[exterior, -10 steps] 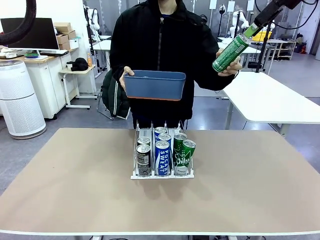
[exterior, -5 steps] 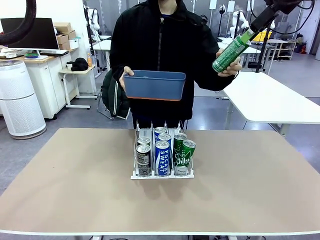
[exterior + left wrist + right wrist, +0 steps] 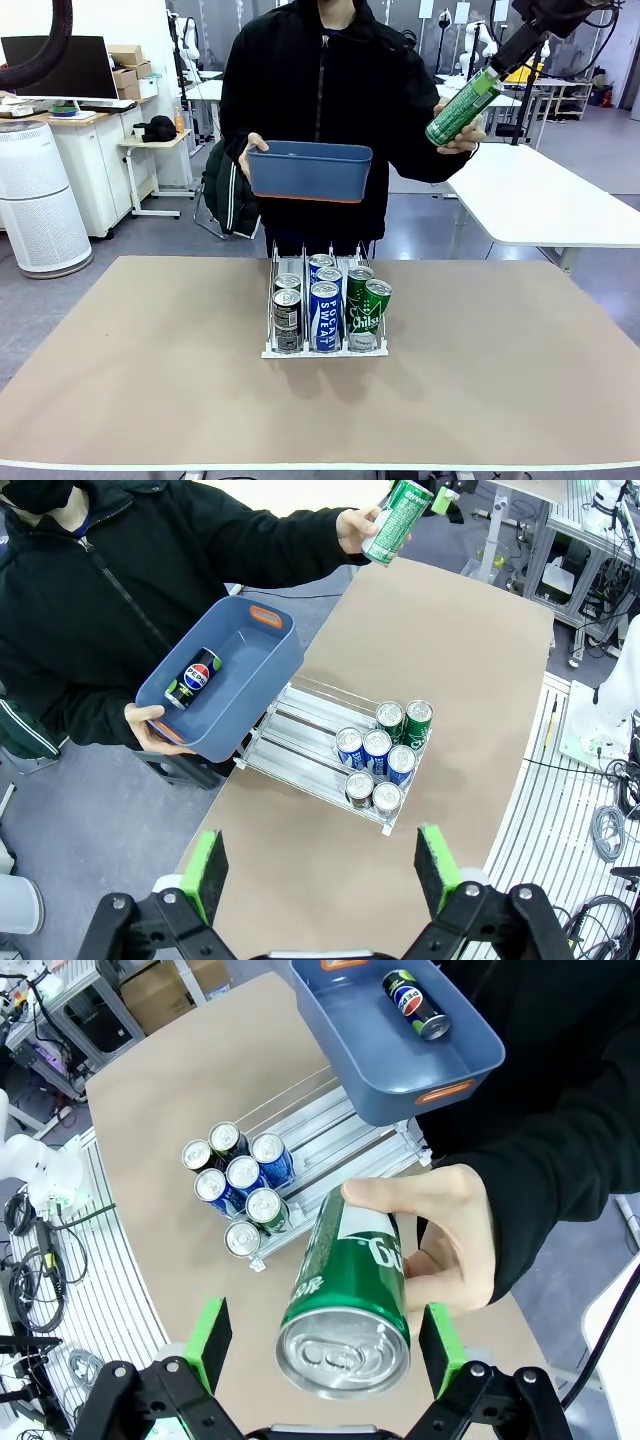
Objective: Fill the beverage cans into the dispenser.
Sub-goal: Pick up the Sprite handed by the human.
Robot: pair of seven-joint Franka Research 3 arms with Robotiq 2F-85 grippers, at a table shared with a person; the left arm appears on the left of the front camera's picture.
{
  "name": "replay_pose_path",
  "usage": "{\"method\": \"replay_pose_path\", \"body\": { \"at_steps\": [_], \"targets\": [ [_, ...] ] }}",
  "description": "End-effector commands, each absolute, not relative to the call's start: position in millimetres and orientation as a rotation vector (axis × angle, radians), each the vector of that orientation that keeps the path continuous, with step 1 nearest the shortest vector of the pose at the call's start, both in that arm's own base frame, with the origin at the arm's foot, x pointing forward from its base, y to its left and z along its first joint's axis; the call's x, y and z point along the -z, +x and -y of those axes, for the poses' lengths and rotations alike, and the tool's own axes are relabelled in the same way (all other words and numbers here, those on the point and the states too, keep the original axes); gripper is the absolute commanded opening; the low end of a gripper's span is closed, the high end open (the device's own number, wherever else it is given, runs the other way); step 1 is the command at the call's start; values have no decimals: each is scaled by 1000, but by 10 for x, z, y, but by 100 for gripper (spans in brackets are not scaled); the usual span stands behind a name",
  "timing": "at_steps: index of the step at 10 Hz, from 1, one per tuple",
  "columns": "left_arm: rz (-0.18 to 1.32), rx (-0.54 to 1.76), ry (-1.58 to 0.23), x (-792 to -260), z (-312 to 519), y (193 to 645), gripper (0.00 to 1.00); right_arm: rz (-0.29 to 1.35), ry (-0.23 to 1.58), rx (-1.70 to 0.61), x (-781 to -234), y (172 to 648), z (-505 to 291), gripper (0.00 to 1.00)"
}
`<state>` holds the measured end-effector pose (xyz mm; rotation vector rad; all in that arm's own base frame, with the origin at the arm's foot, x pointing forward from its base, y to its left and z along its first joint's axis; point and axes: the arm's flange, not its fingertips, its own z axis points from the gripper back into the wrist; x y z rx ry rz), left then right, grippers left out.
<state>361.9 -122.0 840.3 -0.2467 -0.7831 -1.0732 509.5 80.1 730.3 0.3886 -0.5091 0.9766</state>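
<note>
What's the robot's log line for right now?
right end effector open by green can | person's hand holds it | left end effector open, high over table

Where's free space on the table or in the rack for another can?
The table is bare left, right and on the robot's side of the dispenser. Inside it, all three lanes are free at the person's end; seven cans crowd the front.

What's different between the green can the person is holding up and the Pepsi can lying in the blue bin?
The green can is green with white print; the Pepsi can is dark with a round logo. The green can is held tilted in the person's hand; the Pepsi can lies on its side in the blue bin. Both have silver tops.
</note>
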Motion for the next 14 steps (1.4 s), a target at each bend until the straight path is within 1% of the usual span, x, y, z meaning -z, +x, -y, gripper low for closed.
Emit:
{"method": "replay_pose_path", "body": {
  "at_steps": [1,9,10,13,14],
  "targets": [
    [784,1069,-257,-8403,1219,3610,100,524,424,-963,-7218,5130,-826,100],
    [784,1069,-257,-8403,1219,3610,100,536,496,-930,-7134,5175,-792,100],
    [784,1069,-257,-8403,1219,3610,100,504,445,-957,-7179,5177,-814,100],
    [784,1069,-257,-8403,1219,3610,100,511,456,-954,-7196,5176,-811,100],
    [784,1069,-257,-8403,1219,3610,100,499,456,-950,-7199,5182,-793,41]
  ]
}}
